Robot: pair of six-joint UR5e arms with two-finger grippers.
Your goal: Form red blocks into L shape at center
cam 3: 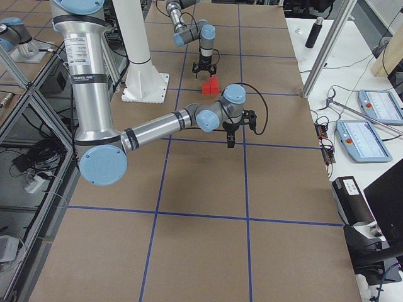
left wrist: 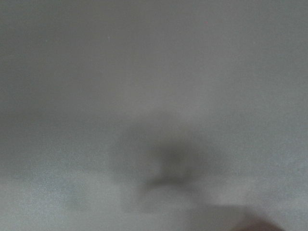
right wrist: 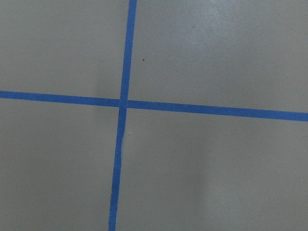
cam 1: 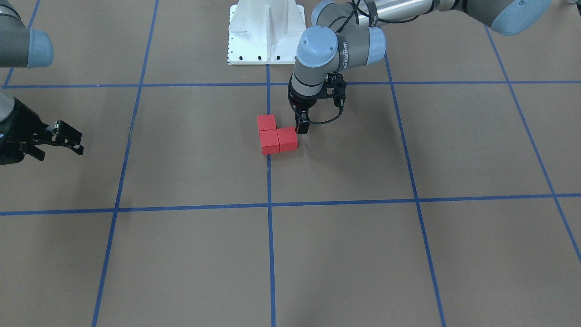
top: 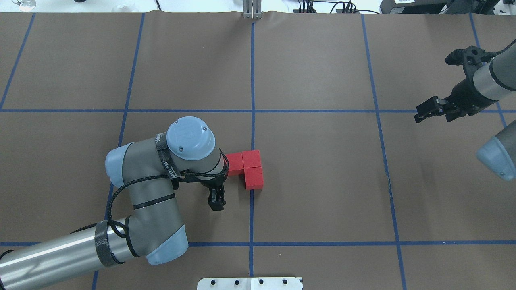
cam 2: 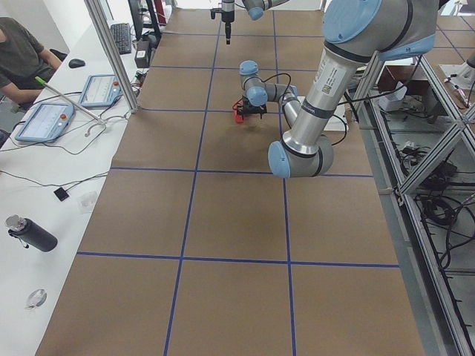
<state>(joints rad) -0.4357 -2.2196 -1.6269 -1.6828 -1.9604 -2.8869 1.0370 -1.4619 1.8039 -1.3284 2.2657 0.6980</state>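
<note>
Left arm bent low, left tool (cam 1: 302, 128) pointing straight down (jaws parted), right tool (top: 432, 114) held well aside, jaws apart

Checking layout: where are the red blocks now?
In the overhead view, the red blocks sit on the central blue line, just right of the left gripper.

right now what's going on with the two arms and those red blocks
The three red blocks sit pressed together in an L on the central blue tape line. The left gripper is open and empty, low down right beside the block at one end of the L; whether it touches that block is hard to tell. The right gripper holds nothing and hangs over the brown table, far off to the side.
</note>
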